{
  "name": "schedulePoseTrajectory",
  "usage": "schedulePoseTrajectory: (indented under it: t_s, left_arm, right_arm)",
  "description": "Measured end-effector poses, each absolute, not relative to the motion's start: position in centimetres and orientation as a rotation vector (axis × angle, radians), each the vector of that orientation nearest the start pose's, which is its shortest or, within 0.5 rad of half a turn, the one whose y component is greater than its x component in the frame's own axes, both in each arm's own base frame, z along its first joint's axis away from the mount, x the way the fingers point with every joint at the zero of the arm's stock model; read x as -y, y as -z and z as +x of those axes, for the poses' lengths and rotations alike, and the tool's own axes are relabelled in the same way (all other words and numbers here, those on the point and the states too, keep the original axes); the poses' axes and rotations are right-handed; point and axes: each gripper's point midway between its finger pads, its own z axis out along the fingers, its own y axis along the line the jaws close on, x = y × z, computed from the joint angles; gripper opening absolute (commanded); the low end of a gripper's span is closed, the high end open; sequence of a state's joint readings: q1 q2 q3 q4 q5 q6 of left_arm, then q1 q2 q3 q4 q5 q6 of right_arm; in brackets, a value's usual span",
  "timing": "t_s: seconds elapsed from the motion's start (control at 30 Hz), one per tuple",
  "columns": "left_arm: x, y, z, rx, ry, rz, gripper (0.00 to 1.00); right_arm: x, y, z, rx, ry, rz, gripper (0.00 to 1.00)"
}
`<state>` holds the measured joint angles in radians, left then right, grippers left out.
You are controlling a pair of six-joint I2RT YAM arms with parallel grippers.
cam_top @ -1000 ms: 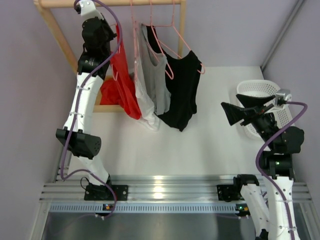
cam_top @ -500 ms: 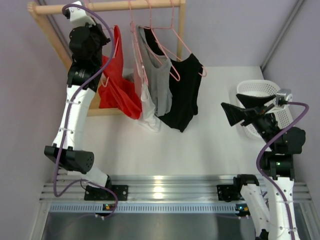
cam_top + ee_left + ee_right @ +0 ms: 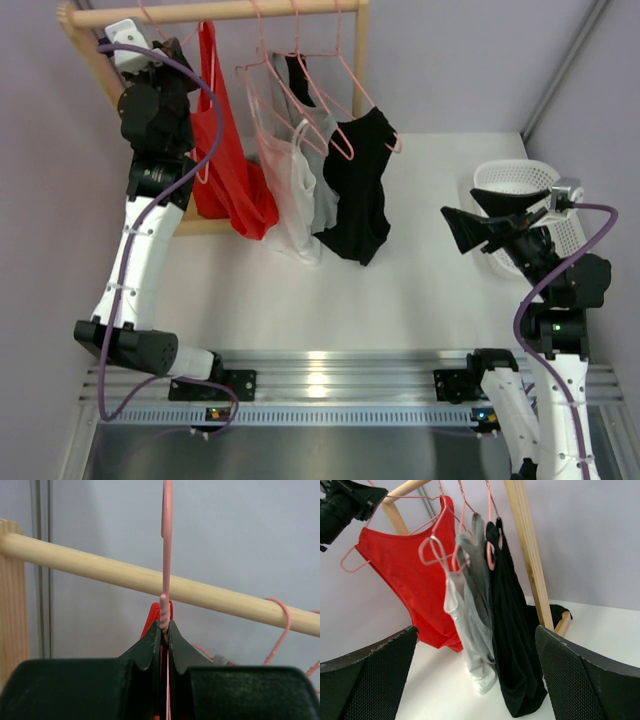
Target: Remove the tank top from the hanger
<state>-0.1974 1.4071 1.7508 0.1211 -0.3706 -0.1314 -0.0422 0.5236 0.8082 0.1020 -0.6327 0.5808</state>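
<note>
Left gripper (image 3: 165,629): jaws pinched nearly shut on the twisted neck of the pink hanger (image 3: 166,540), just under its hook. You can see the wire run straight up between the fingertips in the left wrist view.

Red tank top (image 3: 225,170) hangs on that hanger at the left end of the rack, directly below the gripper. A sliver of red shows right behind the jaws. In the right wrist view one hanger end sticks out bare past the fabric's left edge.

Hook crosses in front of the wooden rod (image 3: 100,570) and its top runs out of frame. Can't tell from here whether it's seated on the rod.

To the right along the rod, on their own pink hangers: white top (image 3: 290,190), grey top (image 3: 322,190), black top (image 3: 360,190), bunched close together and overlapping. The red one sits just left of them.

Right gripper (image 3: 462,212): fingers spread wide, holding nothing. It's well apart from the rack, hovering over the white table (image 3: 420,280) just beside the white basket (image 3: 520,178), and pointed toward the clothes.
</note>
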Motion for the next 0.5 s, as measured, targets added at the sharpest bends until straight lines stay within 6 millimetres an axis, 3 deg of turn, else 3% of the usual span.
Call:
schedulePoseTrajectory:
  t_s: [0.3,0.5]
  left_arm:
    - [3.7,-53.1,48.3,-1.195,0.077,-0.301,0.00]
    - [3.8,-53.5,48.2,-1.174,0.098,-0.306,0.00]
  right_arm:
    - [-11.4,-41.7,21.2,-1.288,-0.841,-0.192,0.99]
    - [-11.5,-41.7,21.1,-1.289,-0.842,-0.195,0.99]
